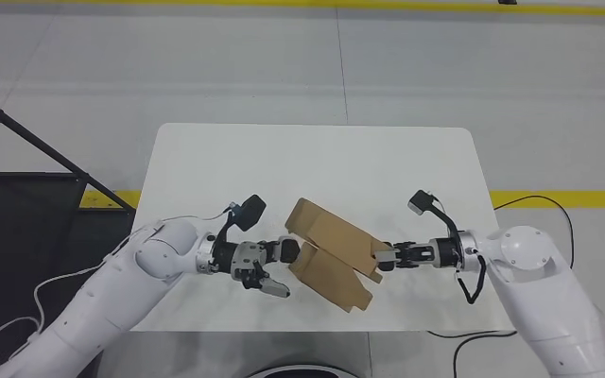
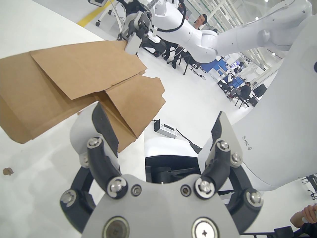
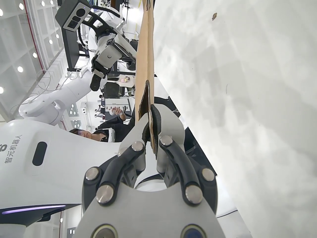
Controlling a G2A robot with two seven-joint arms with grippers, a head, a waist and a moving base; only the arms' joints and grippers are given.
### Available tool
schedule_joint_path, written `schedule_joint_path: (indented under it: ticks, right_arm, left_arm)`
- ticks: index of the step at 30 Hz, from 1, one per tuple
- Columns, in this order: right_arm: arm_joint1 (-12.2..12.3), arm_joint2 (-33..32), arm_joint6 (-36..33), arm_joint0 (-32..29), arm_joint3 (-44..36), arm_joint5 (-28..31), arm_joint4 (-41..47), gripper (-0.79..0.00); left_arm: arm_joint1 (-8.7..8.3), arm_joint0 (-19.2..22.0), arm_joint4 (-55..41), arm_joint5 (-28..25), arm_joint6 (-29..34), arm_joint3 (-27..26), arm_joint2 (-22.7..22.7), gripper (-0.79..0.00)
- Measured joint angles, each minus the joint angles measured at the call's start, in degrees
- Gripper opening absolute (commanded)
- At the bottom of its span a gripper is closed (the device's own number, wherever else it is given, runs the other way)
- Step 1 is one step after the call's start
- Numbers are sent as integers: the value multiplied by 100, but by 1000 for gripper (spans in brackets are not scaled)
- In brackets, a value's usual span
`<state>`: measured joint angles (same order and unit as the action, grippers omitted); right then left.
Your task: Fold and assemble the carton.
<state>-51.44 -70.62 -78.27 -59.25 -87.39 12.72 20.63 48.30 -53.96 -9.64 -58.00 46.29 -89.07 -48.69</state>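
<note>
1. Left wrist view: left fingers (image 2: pixel 104 127) are spread wide with nothing held. One finger sits right at a lower flap of the carton (image 2: pixel 74 75); can't tell if it touches. The other finger is well clear of the board.
2. Just beside the left fingers, on the desk (image 2: pixel 24 25), is a small cardboard scrap (image 2: pixel 8 171), apart from the carton.
3. Beyond the left fingers the carton is brown and mostly flat, with loose flaps partly folded over. The flap nearest the left fingers has a stepped cut edge. The board runs away above the desk to the right fingers (image 2: pixel 132 45), which grip its far corner.
4. Right wrist view: right fingers are closed tight on the carton, board edge clamped between them. From there the carton shows edge-on, running straight away from the fingers, held up well above the desk surface.
5. Top view: the carton sits diagonally between the two sets of fingers, over the desk half nearest the robot. Left fingers are at one end, right fingers at the other.
</note>
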Motion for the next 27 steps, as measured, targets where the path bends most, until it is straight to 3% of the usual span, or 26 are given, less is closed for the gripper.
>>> schedule_joint_path:
  ticks: [10,27]
  right_arm:
    - [10,30,44,-32,-40,77,-39,-785]
    - [22,-24,229,-123,-154,376,78,-785]
  left_arm:
    - [-26,573,-321,0,0,268,756,0]
    - [161,1294,-685,0,-1,863,1710,0]
